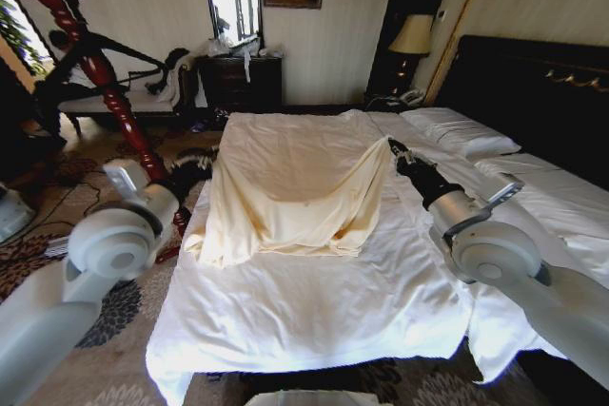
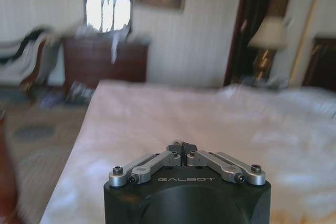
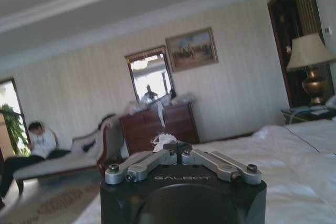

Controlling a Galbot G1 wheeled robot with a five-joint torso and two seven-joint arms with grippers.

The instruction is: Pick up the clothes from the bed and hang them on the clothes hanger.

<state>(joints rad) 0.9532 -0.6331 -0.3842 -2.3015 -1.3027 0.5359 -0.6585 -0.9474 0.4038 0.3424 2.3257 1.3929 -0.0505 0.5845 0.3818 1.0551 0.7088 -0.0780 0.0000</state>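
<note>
On the bed [image 1: 314, 320], the clothes [image 1: 290, 192] are seen as one cream, pale-yellow piece of thin fabric, held up at two corners so that it hangs like a curtain above the white sheet. The lower edge of the fabric is seen resting on the sheet near the middle of the bed, towards its left side.

The right claw [image 1: 393, 146] is positioned at the upper right corner of the fabric, and the cloth is drawn up to it in a peak. In the right wrist view the right claw [image 3: 177, 147] is shown with its jaws closed together, and a small tuft of pale cloth is seen at the tips.

The left claw [image 1: 211, 161] is positioned at the upper left corner of the fabric, beside the left edge of the bed. In the left wrist view the left claw [image 2: 182, 147] is shown with its jaws drawn together; whether cloth is pinched between them cannot be told from that view.

A twisted red-brown wooden coat stand [image 1: 90, 59] is located to the left of the bed, behind the left arm.
</note>
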